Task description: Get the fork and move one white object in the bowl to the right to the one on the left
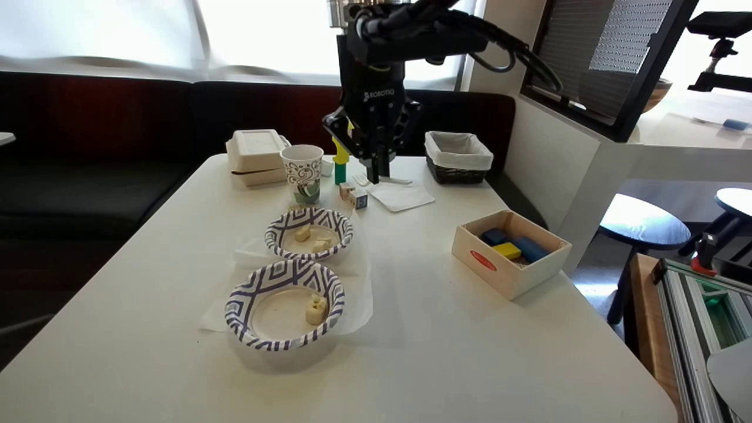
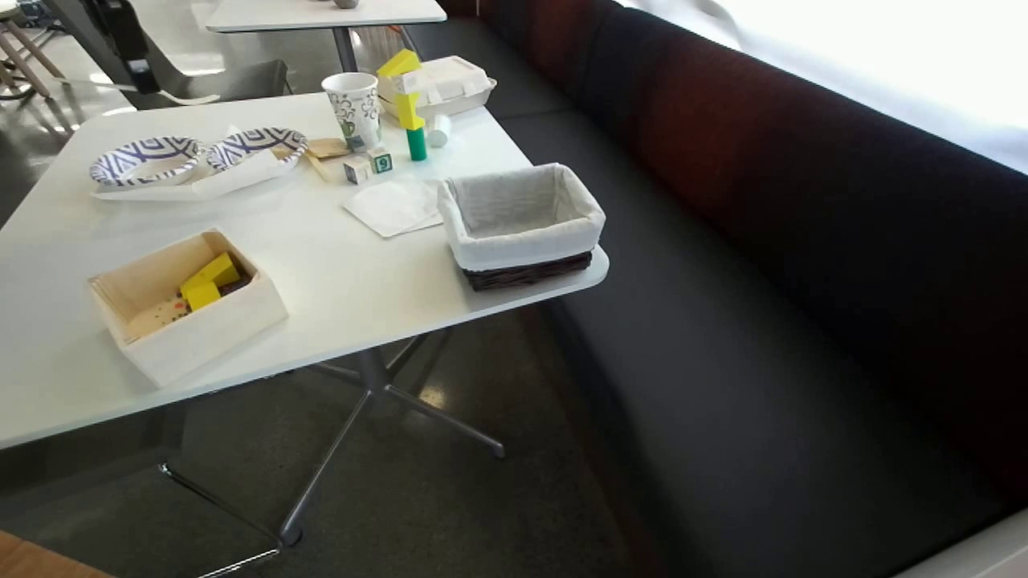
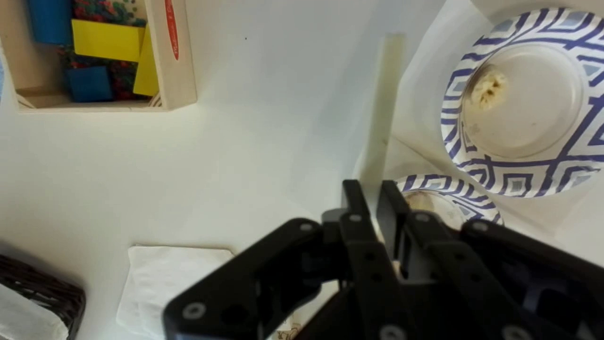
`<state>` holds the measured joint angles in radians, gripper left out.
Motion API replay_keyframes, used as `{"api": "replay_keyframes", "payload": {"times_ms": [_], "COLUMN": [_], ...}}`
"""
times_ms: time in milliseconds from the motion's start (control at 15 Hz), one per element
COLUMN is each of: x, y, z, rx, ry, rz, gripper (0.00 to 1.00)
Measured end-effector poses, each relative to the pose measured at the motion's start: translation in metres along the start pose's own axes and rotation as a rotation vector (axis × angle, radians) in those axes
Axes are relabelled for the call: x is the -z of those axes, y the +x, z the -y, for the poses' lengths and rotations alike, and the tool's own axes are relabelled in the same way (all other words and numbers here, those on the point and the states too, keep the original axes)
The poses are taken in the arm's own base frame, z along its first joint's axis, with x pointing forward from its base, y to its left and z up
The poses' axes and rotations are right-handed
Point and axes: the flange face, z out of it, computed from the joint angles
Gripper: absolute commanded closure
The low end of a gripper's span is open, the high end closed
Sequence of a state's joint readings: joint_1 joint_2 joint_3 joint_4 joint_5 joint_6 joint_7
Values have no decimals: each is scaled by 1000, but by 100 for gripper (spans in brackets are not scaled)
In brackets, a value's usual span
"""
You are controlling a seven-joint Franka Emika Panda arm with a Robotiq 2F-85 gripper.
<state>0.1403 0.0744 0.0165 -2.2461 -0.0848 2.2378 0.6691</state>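
Fork (image 3: 383, 108), one, slim, white: held in the gripper (image 3: 373, 191), jaws closed about its shaft. Cup-side bowl (image 1: 275, 236), patterned, near the paper cup (image 1: 305, 170), two pale pieces (image 1: 322, 244) within: likely source. Outer bowl (image 1: 279, 314), matching pattern, one pale piece within: likely destination, though which counts as right is uncertain. Bearing: both bowls to the right of the fork in the wrist view. Long axis: up that same view, handle end foremost, so the bowls lie off its side. Tines (image 1: 361, 180): hidden there; in an exterior view, projecting toward the picture's left, not aimed at either bowl. Pose: gripper pointing down, fork near level, above the table (image 1: 423, 329), apart from both bowls. Requirement, as judged: sideways carry, then tines tipped down onto one piece. Risk, as judged: fork pivoting between narrow jaws when pressed.
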Motion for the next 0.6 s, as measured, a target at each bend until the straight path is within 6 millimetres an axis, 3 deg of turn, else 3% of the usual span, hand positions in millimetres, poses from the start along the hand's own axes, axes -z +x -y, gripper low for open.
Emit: {"api": "replay_keyframes", "payload": {"times_ms": [333, 600], "x": [-8, -21], "y": [-4, 19], "z": [35, 62], "rx": [77, 127], "ry": [-59, -63], "rz": [93, 163], "gripper": [97, 97]}}
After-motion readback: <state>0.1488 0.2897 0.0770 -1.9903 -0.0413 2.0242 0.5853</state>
